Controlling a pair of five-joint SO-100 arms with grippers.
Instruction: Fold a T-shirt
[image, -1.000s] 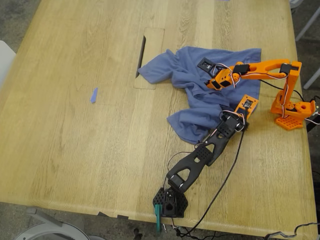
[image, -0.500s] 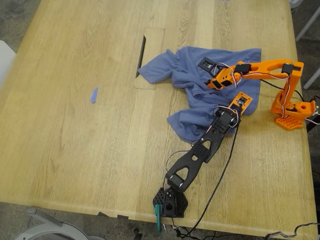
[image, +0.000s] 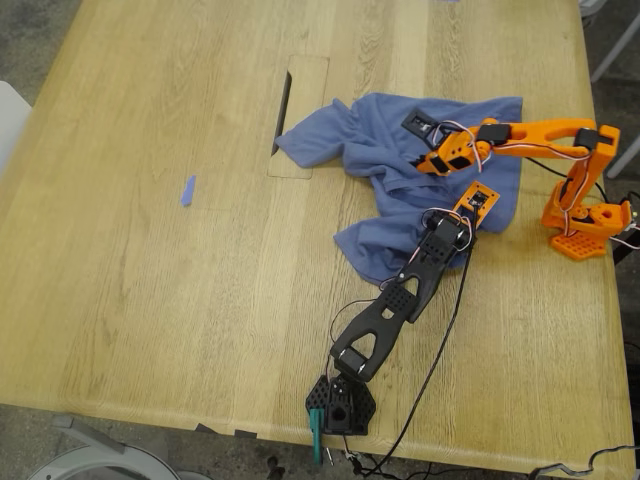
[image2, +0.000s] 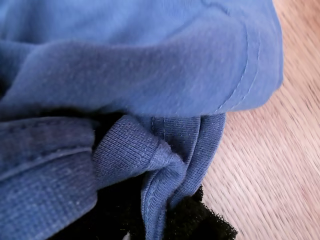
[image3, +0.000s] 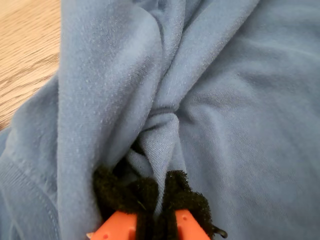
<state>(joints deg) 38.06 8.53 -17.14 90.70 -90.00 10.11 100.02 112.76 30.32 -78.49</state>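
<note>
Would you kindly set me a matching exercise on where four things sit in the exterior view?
Things:
1. T-shirt
2. tape scrap
3. orange arm's base
4. black arm's base

Places and states, all in the exterior view:
A. near the table's bottom edge
B. alone on bare wood, at the left
C. crumpled in a heap
D. by the table's right edge

Pairs: 1-C, 2-B, 3-D, 4-A.

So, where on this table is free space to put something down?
The widest bare wood lies on the exterior view's left of the T-shirt, around the tape scrap. The strip above the shirt is also free. It is crowded on that view's right, where both arms and cables meet over the cloth.
</note>
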